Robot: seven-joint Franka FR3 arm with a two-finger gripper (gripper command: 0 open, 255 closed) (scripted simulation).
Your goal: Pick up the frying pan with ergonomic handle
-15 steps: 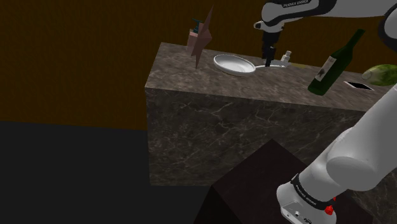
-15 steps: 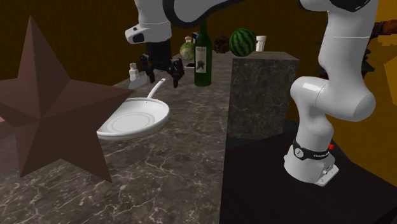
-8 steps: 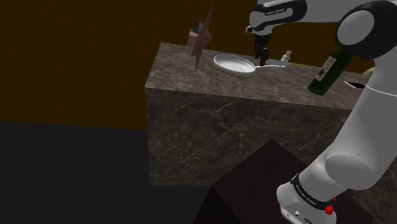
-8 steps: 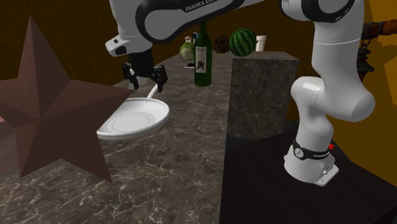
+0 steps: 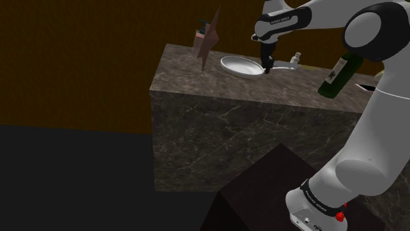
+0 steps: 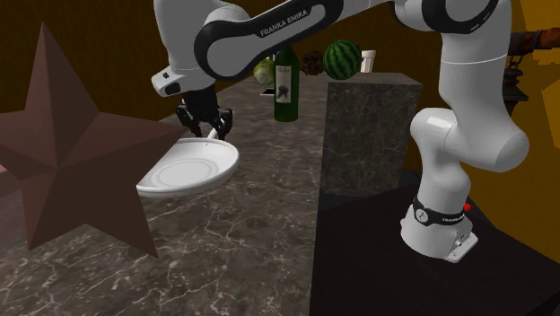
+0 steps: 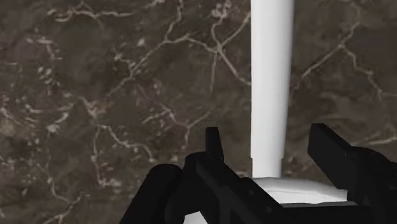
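Counter (image 5: 217,131) dark veined marble; pan (image 6: 188,168) smooth white

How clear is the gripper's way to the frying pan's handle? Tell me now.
Probably yes. The gripper is open, its fingers straddling the white handle of the frying pan without touching it. Nothing lies between them except the handle, over the dark veined counter.

Dark marble counter (image 5: 217,125), brown wall (image 5: 79,59), dim floor (image 5: 66,177).

The glossy white Franka arm (image 6: 467,135) has rounded tubular segments, dark joint rings, "FRANKA EMIKA" lettering (image 6: 292,18) on one link, a small red button (image 6: 466,207) by its black base band (image 6: 438,218), and an all-black two-finger gripper (image 6: 205,127)
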